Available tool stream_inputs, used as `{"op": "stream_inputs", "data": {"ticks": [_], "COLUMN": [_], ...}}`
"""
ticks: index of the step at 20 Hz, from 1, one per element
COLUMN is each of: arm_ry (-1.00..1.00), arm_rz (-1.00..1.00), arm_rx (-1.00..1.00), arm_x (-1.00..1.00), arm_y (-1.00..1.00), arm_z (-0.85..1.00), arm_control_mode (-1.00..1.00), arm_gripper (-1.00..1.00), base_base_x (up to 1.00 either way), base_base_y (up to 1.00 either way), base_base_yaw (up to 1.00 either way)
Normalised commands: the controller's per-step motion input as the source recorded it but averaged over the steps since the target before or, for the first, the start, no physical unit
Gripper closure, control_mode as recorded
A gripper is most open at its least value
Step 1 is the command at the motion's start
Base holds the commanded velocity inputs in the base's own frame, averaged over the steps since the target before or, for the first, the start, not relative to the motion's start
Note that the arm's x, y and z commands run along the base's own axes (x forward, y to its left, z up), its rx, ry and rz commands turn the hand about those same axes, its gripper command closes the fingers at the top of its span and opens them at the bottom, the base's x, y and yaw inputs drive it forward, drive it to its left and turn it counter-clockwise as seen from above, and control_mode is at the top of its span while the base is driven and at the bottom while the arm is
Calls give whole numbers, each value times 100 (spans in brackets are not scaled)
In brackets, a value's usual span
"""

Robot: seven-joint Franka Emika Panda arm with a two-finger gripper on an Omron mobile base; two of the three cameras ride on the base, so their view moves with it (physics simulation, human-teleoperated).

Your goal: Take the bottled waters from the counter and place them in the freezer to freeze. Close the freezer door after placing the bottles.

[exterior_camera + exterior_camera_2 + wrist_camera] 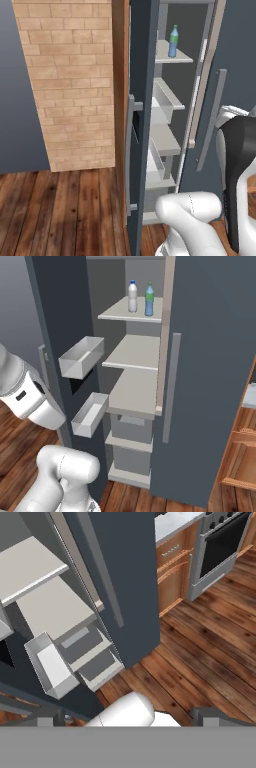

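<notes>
Two bottled waters are seen on the top shelf [131, 312] of the freezer [135, 381], standing upright and side by side without touching. The clear-whitish bottle with the blue cap [132, 296] is placed on the side of that shelf nearer the open freezer door [60, 331], and the blue-tinted bottle with the green cap [149, 299] on the side nearer the closed right-hand door [210, 376]. In the left base view the blue-tinted bottle is seen on the same shelf, above the other shelves.

The freezer door is swung wide open, so the pale grey shelves and lower drawers are exposed. Two white door bins [82, 357] are mounted on its inner face, one above the other. On its outer face, in the left base view, a long vertical grey bar handle [130, 155] and a small black display [135, 125] are visible. A brick wall [70, 85] is seen beside the freezer on the door's side, above a wooden plank floor [60, 210].

The gripper [130, 722] is shown in the hand view as two dark fingertips [212, 716] set far apart, with nothing held between them. It is pointed down at the floor in front of the freezer's lower drawers. Beyond the closed door, the wooden cabinets, a strip of the counter [175, 524] and an oven [225, 547] are visible.
</notes>
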Motion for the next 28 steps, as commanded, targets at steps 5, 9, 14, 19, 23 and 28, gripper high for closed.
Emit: {"op": "stream_inputs", "data": {"ticks": [5, 9, 14, 19, 23, 28], "arm_ry": [0, 0, 0, -3, 0, -2], "arm_rz": [0, 0, 0, 0, 0, 0], "arm_rx": [0, 0, 0, -14, -30, -22], "arm_x": [0, -1, -5, -15, 1, 10], "arm_y": [0, 0, 0, 53, 100, 100], "arm_z": [0, 0, 0, 0, 13, 0], "arm_control_mode": [100, -100, -100, -100, -100, -100], "arm_gripper": [-100, -100, -100, -100, -100, -100], "base_base_x": [0, 0, 0, 0, 0, 0], "base_base_y": [-14, 0, 0, 0, 0, 0], "base_base_yaw": [0, 0, 0, 0, 0, 0]}}
